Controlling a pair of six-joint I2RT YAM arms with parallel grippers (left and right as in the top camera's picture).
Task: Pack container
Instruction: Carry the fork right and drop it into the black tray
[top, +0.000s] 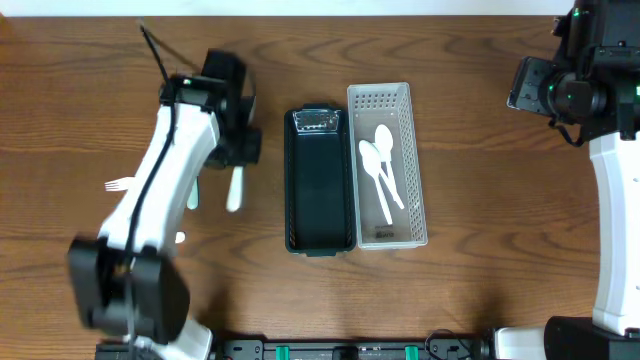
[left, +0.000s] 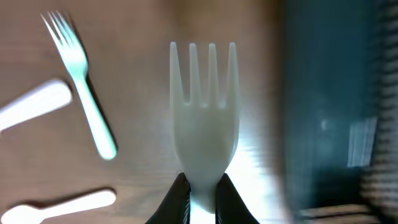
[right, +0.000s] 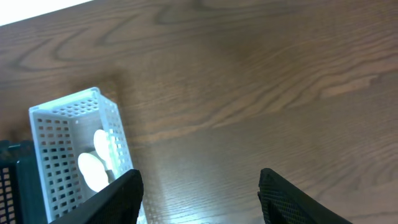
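My left gripper (left: 202, 200) is shut on the handle of a white plastic fork (left: 204, 118), held above the wood table just left of the dark green container (left: 336, 106). In the overhead view the gripper (top: 240, 152) holds the fork (top: 236, 188) with its handle towards the front, beside the dark container (top: 291, 180), which looks empty apart from a label at its far end. A white perforated basket (top: 416, 170) next to it holds white spoons (top: 380, 165). My right gripper (right: 202, 199) is open and empty, high at the back right (top: 530, 85).
Loose cutlery lies on the table to the left: a white fork (left: 81, 81), (top: 118, 184) a mint-green fork and a white spoon (left: 34, 106). The white basket (right: 62, 162) with its spoons (right: 93, 165) shows at the left of the right wrist view.
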